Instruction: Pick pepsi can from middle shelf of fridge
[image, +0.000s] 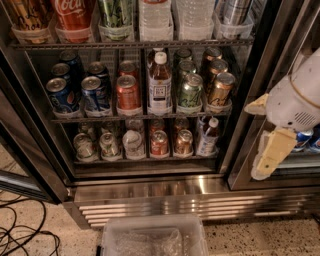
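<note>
The fridge (150, 192) stands open in front of me. On its middle shelf (140, 118), two dark blue pepsi cans stand in the front row at the far left, one (60, 95) beside the other (95, 94), with more blue cans behind them. My gripper (263, 131) is at the right, in front of the right door frame, well to the right of the pepsi cans and slightly lower. Its cream fingers (272, 152) are spread apart and hold nothing.
On the same shelf stand an orange-red can (127, 92), a bottle (160, 85), green cans (190, 91) and a gold can (220, 90). A clear plastic bin (155, 237) sits on the floor in front. Cables (20, 235) lie at the lower left. The open door (20, 165) juts out at left.
</note>
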